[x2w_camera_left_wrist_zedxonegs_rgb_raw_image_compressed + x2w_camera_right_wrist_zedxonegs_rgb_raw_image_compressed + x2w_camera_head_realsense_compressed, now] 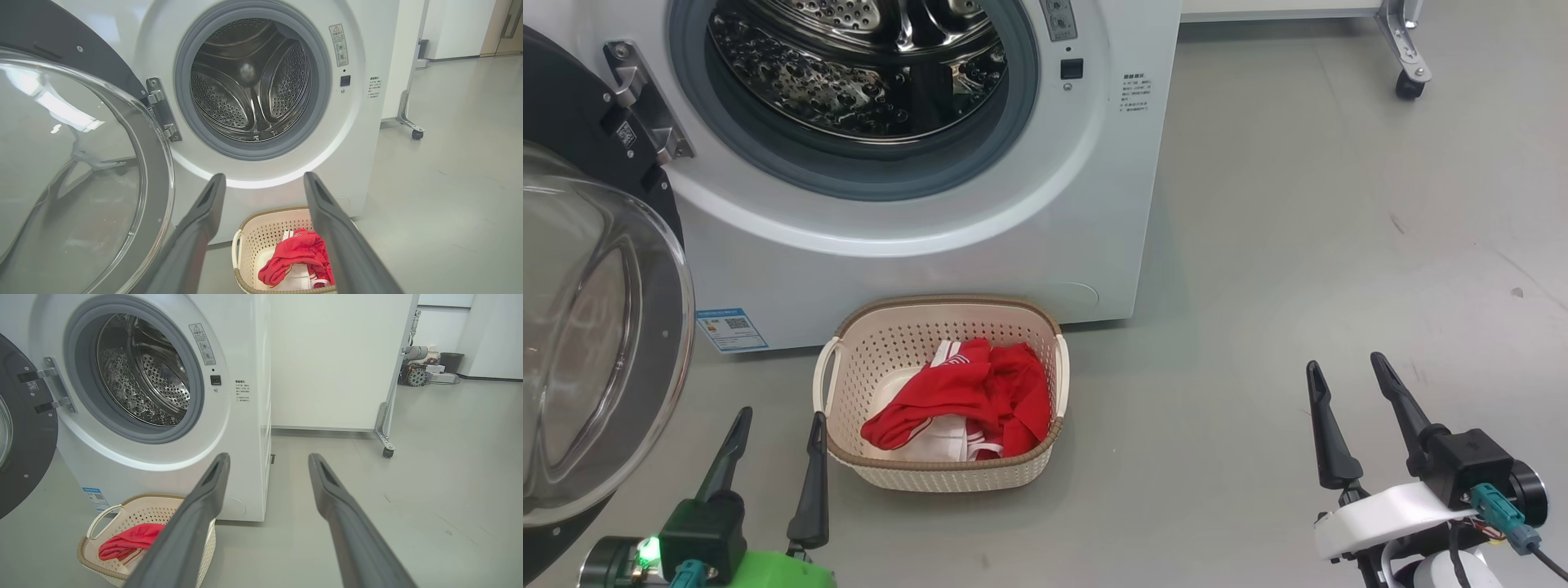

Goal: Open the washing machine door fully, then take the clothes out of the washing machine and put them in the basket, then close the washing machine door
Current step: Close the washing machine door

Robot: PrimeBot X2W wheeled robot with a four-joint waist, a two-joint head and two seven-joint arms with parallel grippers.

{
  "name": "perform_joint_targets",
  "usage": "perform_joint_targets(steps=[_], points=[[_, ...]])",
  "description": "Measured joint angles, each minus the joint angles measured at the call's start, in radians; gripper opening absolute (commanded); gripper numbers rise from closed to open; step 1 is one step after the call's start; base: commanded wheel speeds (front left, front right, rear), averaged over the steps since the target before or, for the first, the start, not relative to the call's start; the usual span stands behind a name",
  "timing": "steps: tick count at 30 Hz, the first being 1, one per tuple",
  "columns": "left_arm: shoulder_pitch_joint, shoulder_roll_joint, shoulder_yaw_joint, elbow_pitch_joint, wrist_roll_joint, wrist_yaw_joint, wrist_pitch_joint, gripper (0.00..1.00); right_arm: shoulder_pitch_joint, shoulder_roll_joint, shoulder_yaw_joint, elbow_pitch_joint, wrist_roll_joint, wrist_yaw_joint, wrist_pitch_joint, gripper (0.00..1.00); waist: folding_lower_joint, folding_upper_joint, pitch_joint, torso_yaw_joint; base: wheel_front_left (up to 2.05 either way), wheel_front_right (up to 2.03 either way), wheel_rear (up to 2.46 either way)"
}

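The washing machine door (596, 343) stands open at the left: rigid, probably heavy, glass slippery. Better to push its black rim (572, 122) far from the hinge (645, 102). The clothes (980, 396) lie in the basket (947, 302) near it. The left gripper (781, 415) and the right gripper (1344, 361) are both spread and empty.

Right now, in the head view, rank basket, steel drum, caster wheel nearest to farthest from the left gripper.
1. Basket, just right of the left gripper.
2. Steel drum, ahead inside the washing machine.
3. Caster wheel, far back right.
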Motion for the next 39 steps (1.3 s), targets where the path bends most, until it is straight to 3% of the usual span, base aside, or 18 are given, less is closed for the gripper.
perform_joint_targets(steps=[15,39], points=[[-0.002,-0.001,-0.022,-0.007,0.003,0.0,0.008,1.0,0.013,-0.014,-0.022,-0.019,0.008,-0.016,0.0,1.0,0.0,0.0,0.015,0.074,0.0,0.0,0.0],[-0.002,-0.028,0.012,-0.007,0.006,0.026,-0.021,1.0,0.007,-0.034,0.012,-0.019,0.007,0.012,0.031,1.0,0.0,0.0,0.026,0.392,0.0,0.0,0.0]])
